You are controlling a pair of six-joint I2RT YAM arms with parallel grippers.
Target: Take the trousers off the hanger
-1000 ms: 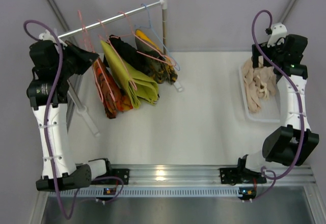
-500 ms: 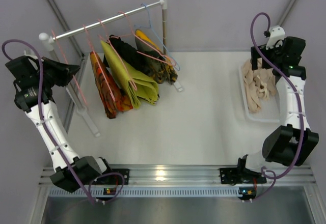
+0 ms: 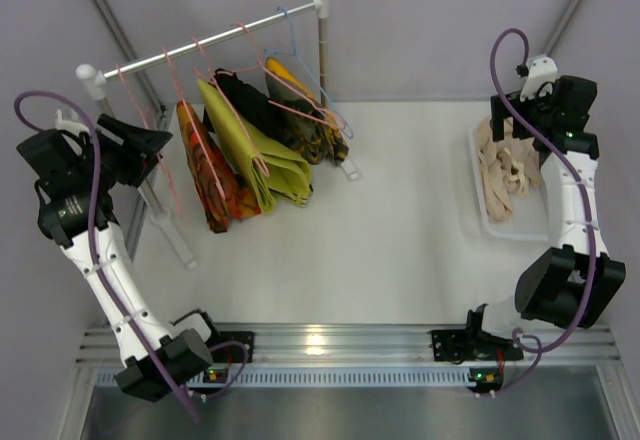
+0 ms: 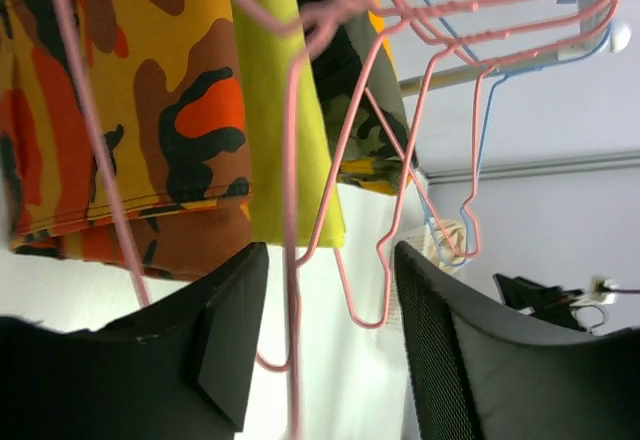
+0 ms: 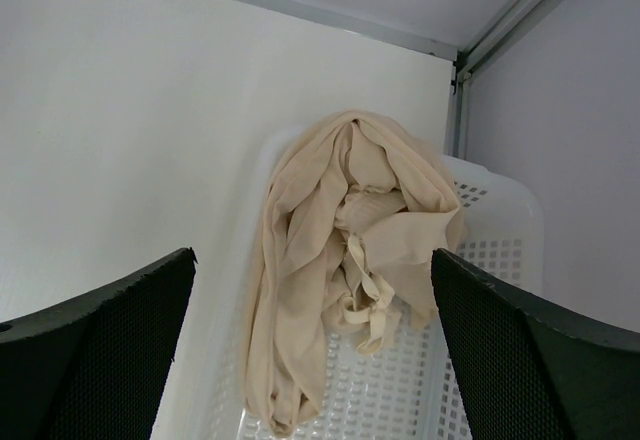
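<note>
Fingers (image 4: 228,335) of left gripper (image 4: 325,345) straddle a pink hanger (image 4: 291,300) with gaps either side, right gripper (image 5: 312,270) gaping wide over beige trousers (image 5: 340,210).

The orange-red trousers (image 4: 130,110) run off the left wrist view's top edge

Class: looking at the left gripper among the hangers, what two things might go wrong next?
1. Several pink hanger wires cross between the fingers of the open left gripper; closing may catch wire, not the orange-red trousers.
2. The hangers overlap, so a pull could drag the neighbouring yellow-green cloth too.
</note>
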